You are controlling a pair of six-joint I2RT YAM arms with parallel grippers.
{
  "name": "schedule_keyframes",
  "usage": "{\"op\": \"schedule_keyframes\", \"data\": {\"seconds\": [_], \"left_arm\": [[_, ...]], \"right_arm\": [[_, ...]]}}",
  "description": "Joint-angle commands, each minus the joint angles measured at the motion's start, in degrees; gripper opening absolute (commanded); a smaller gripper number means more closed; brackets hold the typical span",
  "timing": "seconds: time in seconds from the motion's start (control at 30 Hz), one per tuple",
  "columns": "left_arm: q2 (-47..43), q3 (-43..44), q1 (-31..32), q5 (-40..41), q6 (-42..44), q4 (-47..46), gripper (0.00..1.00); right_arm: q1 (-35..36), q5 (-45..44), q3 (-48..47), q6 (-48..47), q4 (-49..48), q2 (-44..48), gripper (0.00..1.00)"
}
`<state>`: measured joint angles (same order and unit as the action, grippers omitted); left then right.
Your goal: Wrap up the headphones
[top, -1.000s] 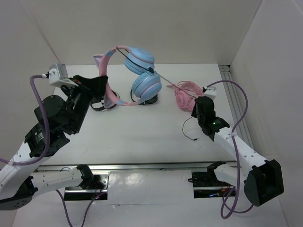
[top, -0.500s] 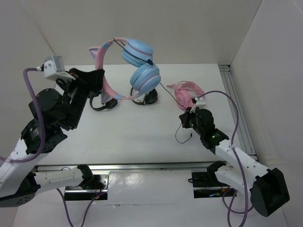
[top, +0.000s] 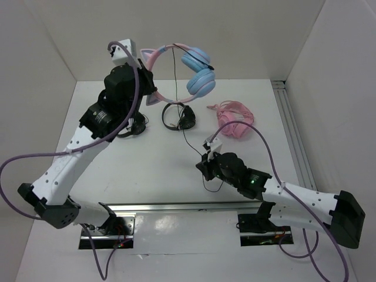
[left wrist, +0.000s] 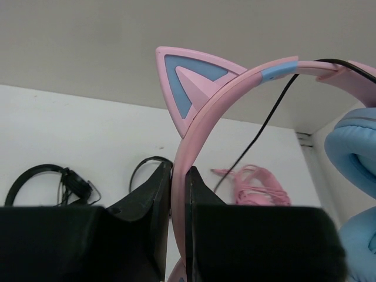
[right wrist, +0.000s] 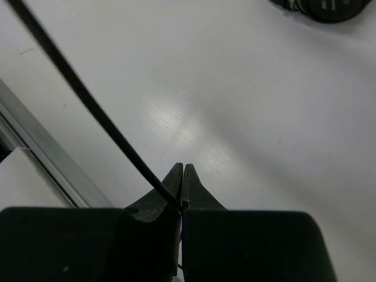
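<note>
Left arm (top: pixel 64 164) is stretched way up and back, left gripper (left wrist: pixel 179 170) clamped tight on the headband (left wrist: pixel 235 82). Right arm (top: pixel 294 197) lies low, reaching inward, right gripper (right wrist: pixel 183 170) pinching the cable (right wrist: pixel 82 87).

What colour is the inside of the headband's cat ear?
Blue around a pink centre, pink rim; the cat ear shows best in the left wrist view.

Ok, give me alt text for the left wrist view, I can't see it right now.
The left fingers grip the cat-ear headphones by their pink headband, just below one cat ear. Their black cable hangs off the band beside a blue ear cup; black headphones and pink headphones lie on the table behind.
</note>
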<state>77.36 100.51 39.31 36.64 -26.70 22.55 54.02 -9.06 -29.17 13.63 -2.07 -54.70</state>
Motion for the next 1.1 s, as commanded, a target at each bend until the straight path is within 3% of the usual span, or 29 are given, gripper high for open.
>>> {"op": "schedule_keyframes", "data": {"seconds": [0.0,0.13,0.3,0.57,0.67,0.83,1.07], "left_arm": [[0.4,0.0,-7.0,-4.5,-1.9,-5.9,0.00],[4.6,-2.0,-12.8,-7.7,-2.7,-8.0,0.00],[8.6,-3.6,-17.4,-10.8,-4.5,-9.4,0.00],[11.2,-12.2,-17.4,-3.6,0.2,-15.3,0.00],[12.7,-15.9,-18.0,-1.0,-1.9,-14.5,0.00],[12.7,-21.7,-15.9,1.1,-3.4,-16.2,0.00],[8.9,-33.3,-12.1,4.6,3.3,-20.4,0.00]], "right_arm": [[4.1,-5.0,-4.5,-0.4,2.5,2.3,0.00],[11.4,-7.5,-5.0,1.5,4.7,2.3,0.00],[15.1,-7.6,-5.0,2.6,4.7,2.9,0.00],[23.1,-14.7,-13.1,0.8,9.5,-0.1,0.00],[25.9,-17.7,-16.7,-0.9,12.0,-1.5,0.00],[26.7,-21.5,-19.4,-2.3,14.8,-3.5,0.00],[27.2,-26.6,-25.7,-6.6,19.4,-1.8,0.00]]}}
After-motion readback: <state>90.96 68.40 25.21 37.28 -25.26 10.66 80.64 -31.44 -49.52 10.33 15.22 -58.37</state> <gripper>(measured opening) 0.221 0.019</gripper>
